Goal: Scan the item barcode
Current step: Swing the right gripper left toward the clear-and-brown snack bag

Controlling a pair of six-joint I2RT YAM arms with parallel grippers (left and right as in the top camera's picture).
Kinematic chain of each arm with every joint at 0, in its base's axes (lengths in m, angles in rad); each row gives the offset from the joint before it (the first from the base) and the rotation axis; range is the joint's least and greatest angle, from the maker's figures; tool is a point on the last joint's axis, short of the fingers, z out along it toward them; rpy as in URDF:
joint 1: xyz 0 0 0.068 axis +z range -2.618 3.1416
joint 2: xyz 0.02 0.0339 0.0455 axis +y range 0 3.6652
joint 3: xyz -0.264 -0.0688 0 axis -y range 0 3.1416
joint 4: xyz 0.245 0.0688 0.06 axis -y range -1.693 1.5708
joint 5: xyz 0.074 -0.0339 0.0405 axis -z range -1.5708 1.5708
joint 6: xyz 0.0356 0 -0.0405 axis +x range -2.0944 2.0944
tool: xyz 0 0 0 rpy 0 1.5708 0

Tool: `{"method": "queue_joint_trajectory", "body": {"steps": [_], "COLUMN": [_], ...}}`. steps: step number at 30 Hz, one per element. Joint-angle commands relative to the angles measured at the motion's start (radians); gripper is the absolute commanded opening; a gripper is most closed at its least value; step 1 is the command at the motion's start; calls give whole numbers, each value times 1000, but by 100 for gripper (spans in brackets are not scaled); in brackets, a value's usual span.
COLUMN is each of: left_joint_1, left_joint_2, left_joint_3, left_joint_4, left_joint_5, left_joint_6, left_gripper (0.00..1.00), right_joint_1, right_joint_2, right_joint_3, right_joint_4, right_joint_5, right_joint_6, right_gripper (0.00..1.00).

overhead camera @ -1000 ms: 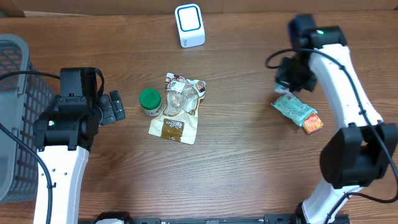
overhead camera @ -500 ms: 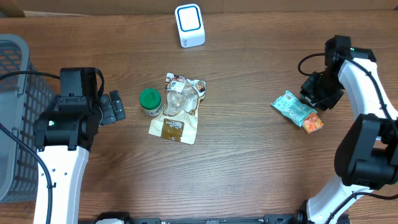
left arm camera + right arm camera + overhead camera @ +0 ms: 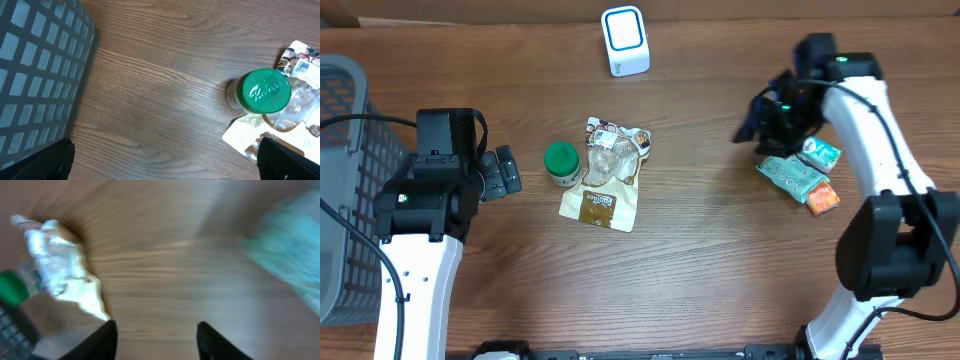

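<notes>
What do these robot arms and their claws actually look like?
Both arms are built from white rounded links joined by black boxy joints. The left arm has a small green light on its black housing and a thin black cable trailing from it. The right arm looks the same. Each ends in a black two-finger claw: the left gripper and the right gripper.

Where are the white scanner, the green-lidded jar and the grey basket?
white scanner [image 3: 625,40]: overhead view, on its blue-ringed top face.
green-lidded jar [image 3: 265,90]: left wrist view, on the middle of the green lid.
grey basket [image 3: 35,75]: left wrist view, on its mesh wall.
</notes>
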Motion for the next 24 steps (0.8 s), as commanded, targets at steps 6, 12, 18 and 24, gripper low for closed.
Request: {"method": "queue_joint_trajectory", "body": {"steps": [6, 12, 18, 24], "left_joint_1": [4, 4, 4, 4], "left_joint_2": [2, 2, 2, 2], "left_joint_3": [2, 2, 2, 2], "left_joint_4": [1, 2, 1, 2], "left_joint_5": [-10, -10, -10, -10], "left_joint_6": [19, 19, 19, 19], "left_gripper": [99, 100, 100, 100], "right_joint_1": [196, 246, 272, 297], "right_joint_2": [-8, -8, 4, 56], "right_joint_3": [-180, -416, -563, -574], "right_joint_4": [278, 618, 897, 1008], "right_joint_5": [-85, -174, -255, -281], "right_joint_6": [97, 156, 220, 285], "right_gripper": [68, 75, 75, 75]}}
